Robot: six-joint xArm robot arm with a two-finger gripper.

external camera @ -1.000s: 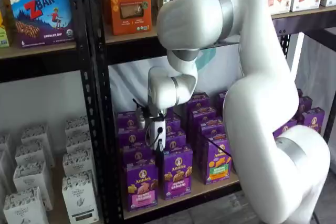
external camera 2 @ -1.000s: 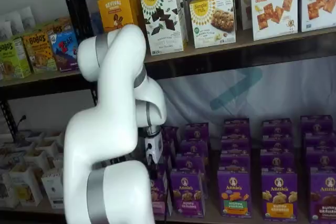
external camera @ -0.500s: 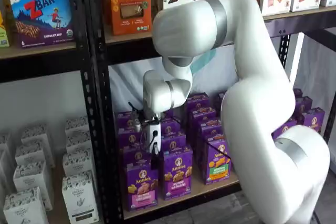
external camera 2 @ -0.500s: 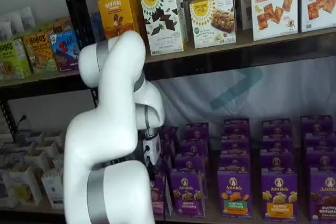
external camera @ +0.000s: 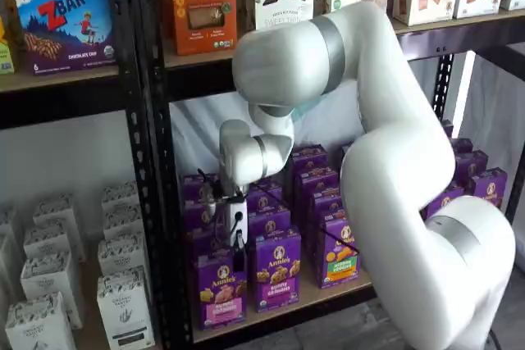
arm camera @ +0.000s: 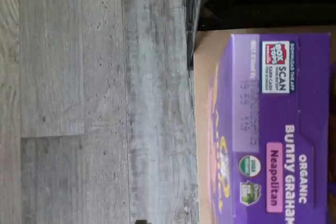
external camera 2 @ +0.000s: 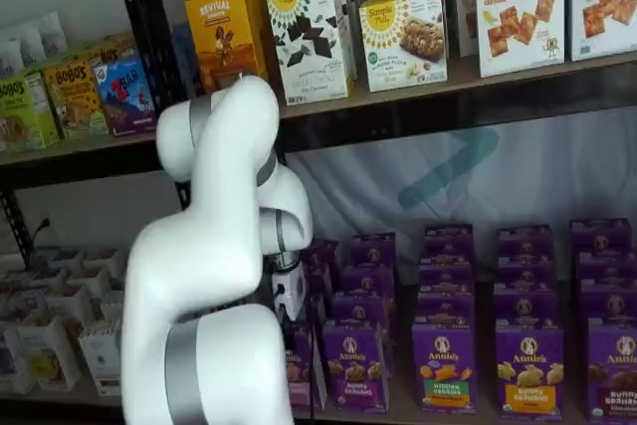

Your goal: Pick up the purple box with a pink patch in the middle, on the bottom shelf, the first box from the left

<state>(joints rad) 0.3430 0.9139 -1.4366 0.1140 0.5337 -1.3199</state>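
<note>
The purple box (external camera: 220, 288) with a pink panel stands upright at the left front of the bottom shelf (external camera: 308, 295). In a shelf view only its edge (external camera 2: 302, 365) shows behind the arm. The wrist view shows its purple top (arm camera: 273, 129), printed "Bunny Grahams Neapolitan", on the tan board (arm camera: 202, 103). My gripper (external camera: 238, 258) hangs straight down just above the box top; it also shows in a shelf view (external camera 2: 291, 318). Its black fingers show as one dark shape with no plain gap. Nothing is in them.
A purple box with brown snacks (external camera: 277, 272) stands right beside the target, then one with a green and orange panel (external camera: 338, 252), with more rows behind. A black rack post (external camera: 152, 202) stands just left. White boxes (external camera: 123, 309) fill the left bay. Grey floor (arm camera: 105, 103) lies below the shelf edge.
The gripper has moved left and a little lower, from over the gap between the two front boxes to over the leftmost one. The boxes have not moved.
</note>
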